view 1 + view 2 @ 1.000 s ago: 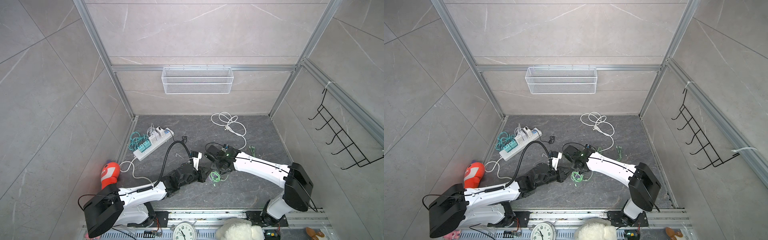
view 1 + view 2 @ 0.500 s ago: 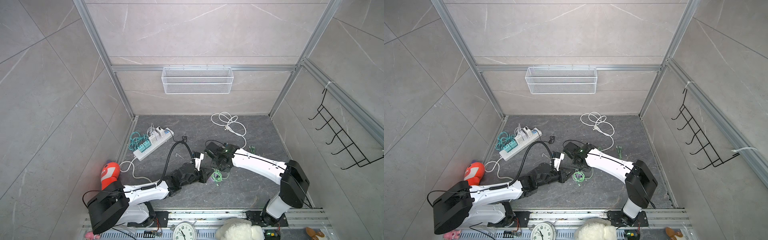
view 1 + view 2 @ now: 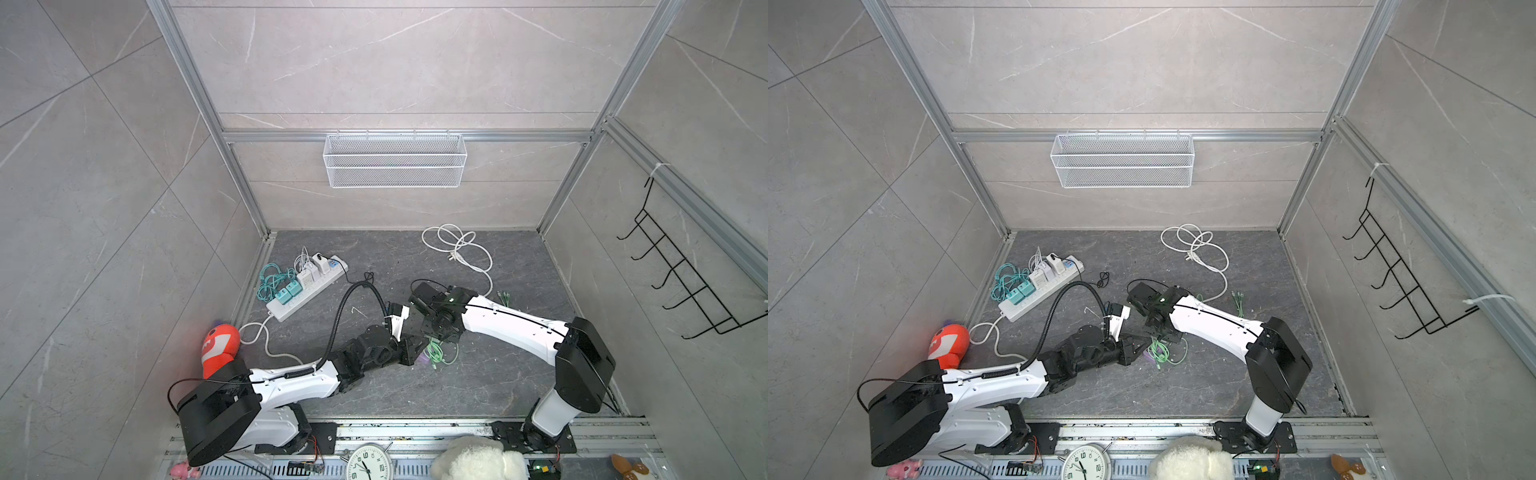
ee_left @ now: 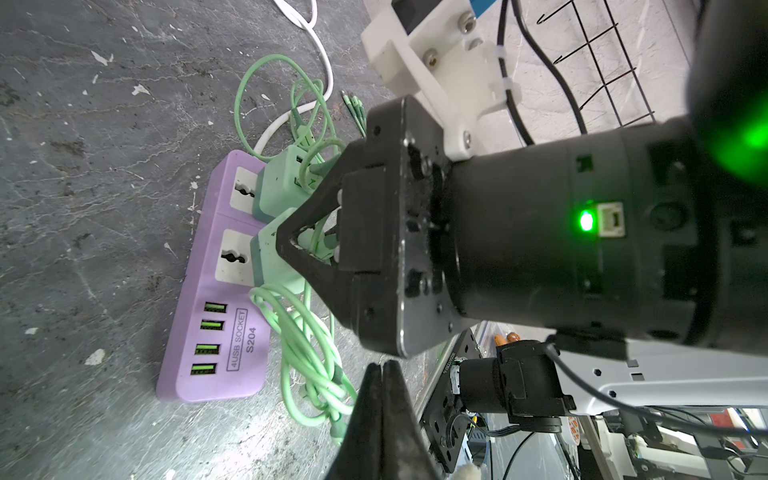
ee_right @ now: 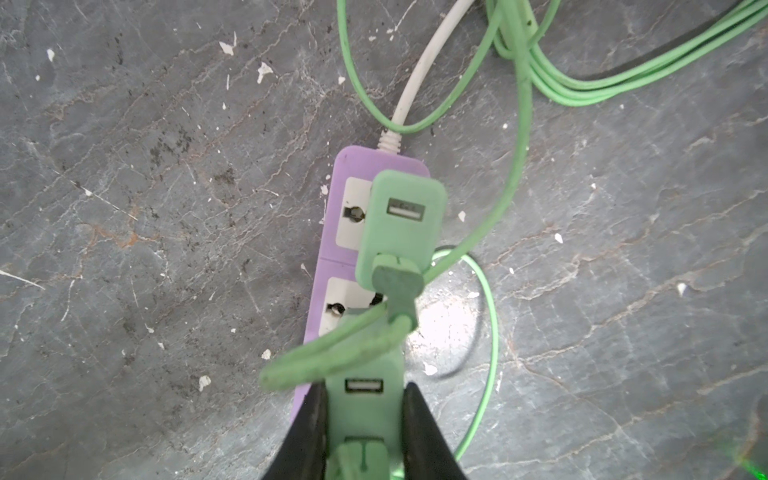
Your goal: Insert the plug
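My right gripper (image 5: pixel 363 388) is shut on a mint-green plug (image 5: pixel 365 411), a USB charger block with a green cable in it. The plug (image 4: pixel 272 253) stands over the second socket of the purple power strip (image 4: pixel 216 332); its pins are hidden, so I cannot tell how deep it sits. A matching green charger (image 5: pixel 401 224) sits in the first socket. My left gripper (image 4: pixel 382 365) is shut on nothing, just beside the strip's USB end and the green cable bundle (image 4: pixel 307 361). In a top view both grippers meet mid-floor, left gripper (image 3: pixel 411 349) beside right gripper (image 3: pixel 440 332).
A white power strip (image 3: pixel 307 286) with several chargers lies back left, a coiled white cord (image 3: pixel 457 249) back right. A red toy (image 3: pixel 220 345) stands by the left wall. A wire basket (image 3: pixel 395 160) hangs on the back wall, a black hook rack (image 3: pixel 685 286) on the right wall.
My right gripper with the plug has edged slightly left and lower over the purple strip. The left gripper has barely shifted. Both stay shut.
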Robot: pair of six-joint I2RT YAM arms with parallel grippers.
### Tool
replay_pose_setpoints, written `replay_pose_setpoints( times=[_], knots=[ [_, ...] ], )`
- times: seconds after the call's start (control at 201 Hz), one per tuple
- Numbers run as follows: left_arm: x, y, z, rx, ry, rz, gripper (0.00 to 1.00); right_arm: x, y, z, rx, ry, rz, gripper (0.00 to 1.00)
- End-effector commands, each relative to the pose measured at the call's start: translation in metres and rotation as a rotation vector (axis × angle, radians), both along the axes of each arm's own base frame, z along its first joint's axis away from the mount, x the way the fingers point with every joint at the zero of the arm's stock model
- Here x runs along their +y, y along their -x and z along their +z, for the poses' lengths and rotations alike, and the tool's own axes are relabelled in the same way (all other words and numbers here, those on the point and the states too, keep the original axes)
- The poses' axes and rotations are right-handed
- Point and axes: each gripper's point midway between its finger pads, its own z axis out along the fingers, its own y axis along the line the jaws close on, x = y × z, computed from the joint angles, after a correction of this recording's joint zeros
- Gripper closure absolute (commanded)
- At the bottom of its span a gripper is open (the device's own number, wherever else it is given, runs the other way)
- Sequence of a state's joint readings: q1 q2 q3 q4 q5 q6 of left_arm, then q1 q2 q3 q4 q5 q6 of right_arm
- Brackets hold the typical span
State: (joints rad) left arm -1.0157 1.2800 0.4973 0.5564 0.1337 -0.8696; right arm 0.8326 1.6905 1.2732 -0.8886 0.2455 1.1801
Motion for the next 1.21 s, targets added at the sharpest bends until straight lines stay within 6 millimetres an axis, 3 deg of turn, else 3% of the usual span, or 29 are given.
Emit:
replay_pose_setpoints(
  times=[0.0,0.348,0.806,1.205],
  knots=[
    [-0.009,-0.008,0.03,-0.072,0.071,-0.005,1.0,-0.004,-0.002,-0.017,0.007,0.004,-0.034,1.0],
    [-0.005,-0.009,0.03,-0.075,0.07,0.001,1.0,-0.008,0.001,-0.029,0.013,0.038,-0.081,1.0],
    [-0.004,-0.01,0.032,-0.08,0.078,-0.001,1.0,-0.006,-0.003,0.017,-0.115,0.033,-0.089,1.0],
    [-0.004,-0.009,0.031,-0.078,0.078,-0.004,1.0,-0.009,0.0,0.028,-0.149,0.057,-0.111,1.0]
  ],
)
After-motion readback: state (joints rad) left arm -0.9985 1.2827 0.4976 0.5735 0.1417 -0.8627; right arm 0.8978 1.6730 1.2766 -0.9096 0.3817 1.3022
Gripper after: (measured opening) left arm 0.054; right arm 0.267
